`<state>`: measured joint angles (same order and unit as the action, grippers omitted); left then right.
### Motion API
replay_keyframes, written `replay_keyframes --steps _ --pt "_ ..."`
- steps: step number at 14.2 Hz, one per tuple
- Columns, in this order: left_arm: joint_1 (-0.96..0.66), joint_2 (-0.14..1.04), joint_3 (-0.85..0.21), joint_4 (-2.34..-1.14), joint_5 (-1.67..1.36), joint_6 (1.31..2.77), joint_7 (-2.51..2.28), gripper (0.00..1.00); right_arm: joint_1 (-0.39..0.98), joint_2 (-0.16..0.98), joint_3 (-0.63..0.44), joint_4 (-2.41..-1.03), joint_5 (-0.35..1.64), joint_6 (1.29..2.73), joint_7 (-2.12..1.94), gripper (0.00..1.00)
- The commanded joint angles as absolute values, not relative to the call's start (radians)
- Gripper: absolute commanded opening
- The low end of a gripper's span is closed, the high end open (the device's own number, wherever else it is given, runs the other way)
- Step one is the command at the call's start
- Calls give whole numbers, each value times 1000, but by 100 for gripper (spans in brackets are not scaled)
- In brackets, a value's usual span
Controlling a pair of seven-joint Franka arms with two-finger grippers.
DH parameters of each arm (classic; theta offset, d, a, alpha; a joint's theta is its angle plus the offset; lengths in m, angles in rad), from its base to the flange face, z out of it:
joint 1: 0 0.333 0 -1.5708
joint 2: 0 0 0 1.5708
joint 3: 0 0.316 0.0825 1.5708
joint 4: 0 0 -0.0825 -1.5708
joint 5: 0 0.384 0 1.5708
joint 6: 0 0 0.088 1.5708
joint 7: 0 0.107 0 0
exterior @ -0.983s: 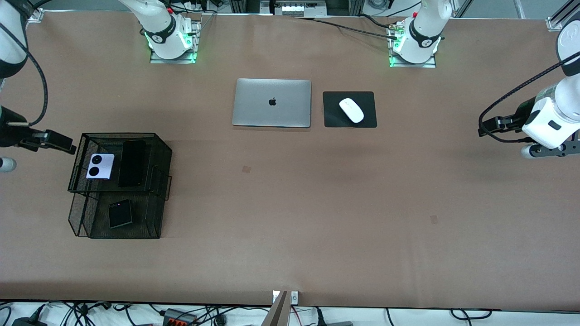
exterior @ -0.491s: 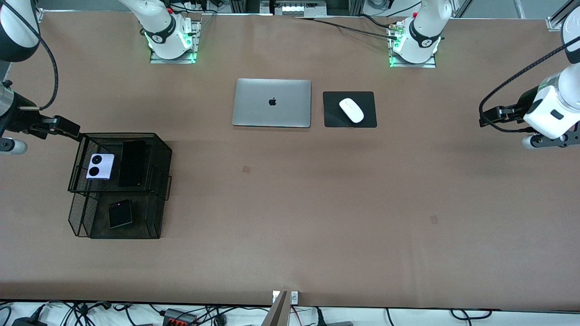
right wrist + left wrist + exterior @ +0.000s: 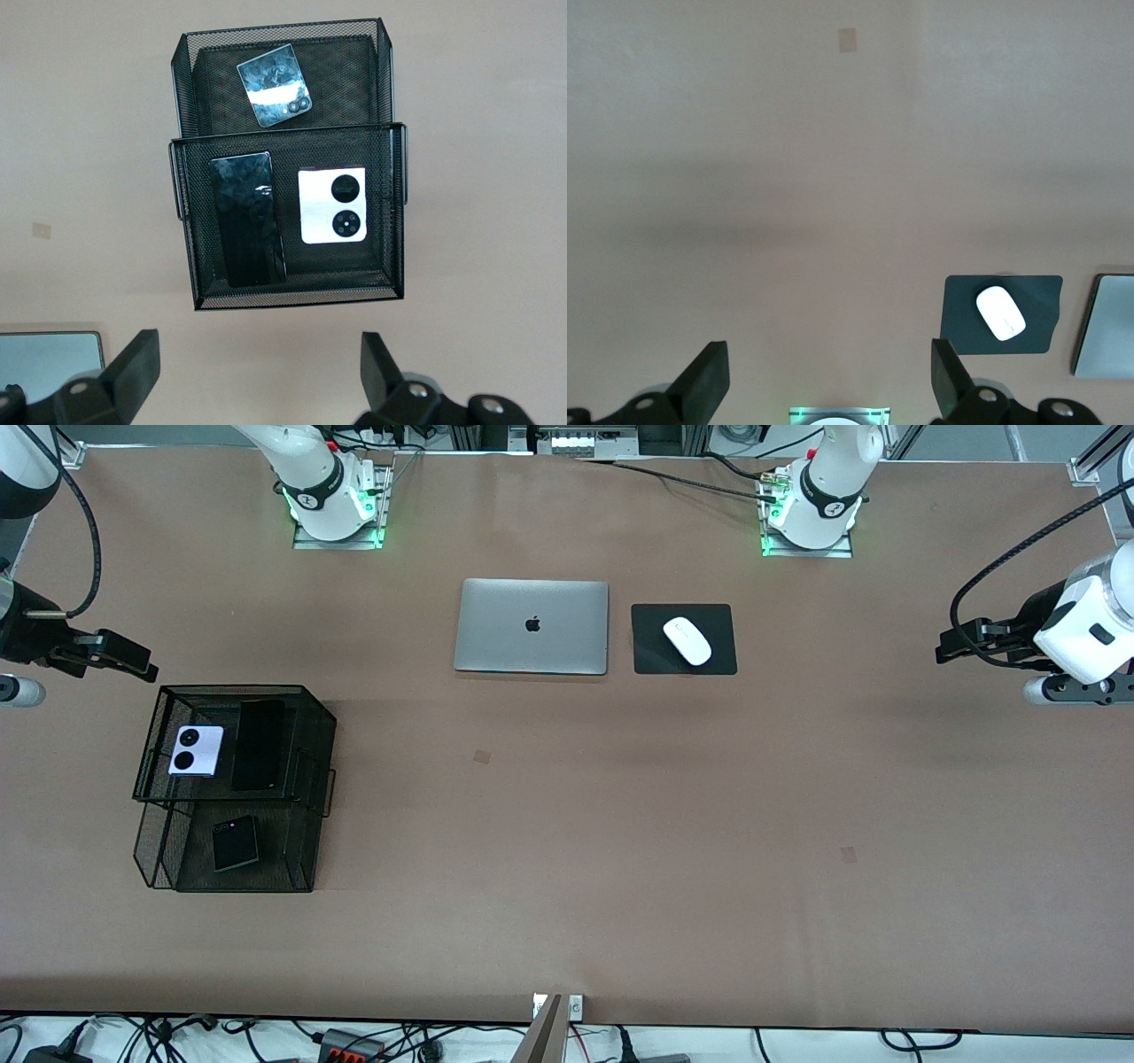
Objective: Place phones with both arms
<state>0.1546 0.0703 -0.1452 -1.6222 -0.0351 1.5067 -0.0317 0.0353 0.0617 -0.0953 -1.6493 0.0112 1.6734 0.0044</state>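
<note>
Phones are all in the black mesh rack [image 3: 306,700] at my right arm's end of the table [image 3: 567,824]: lavender flip [image 3: 196,750] and black slab [image 3: 259,744] side by side on the upper tier, black flip [image 3: 235,843] on the lower tier nearer the front camera. My right hand [image 3: 257,376] hangs over bare table just beside the rack, fingers wide and empty. My left hand [image 3: 828,385] hovers wide and empty at its own end, well apart from the mouse [image 3: 687,640] and laptop [image 3: 532,626].

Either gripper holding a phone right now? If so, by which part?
Nothing is held. Both the left gripper and right gripper are open and empty; all three phones lie in the mesh basket.
</note>
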Motion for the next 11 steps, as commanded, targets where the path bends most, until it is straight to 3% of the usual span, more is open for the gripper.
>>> replay_keyframes --steps 1,11 --pt "158 60 -169 -1617 -44 1522 -18 100 21 49 -75 -1647 -6 1661 5 100" --pt "184 77 -156 -1615 -49 1539 117 100 26 46 -74 -1652 -38 1655 -25 100"
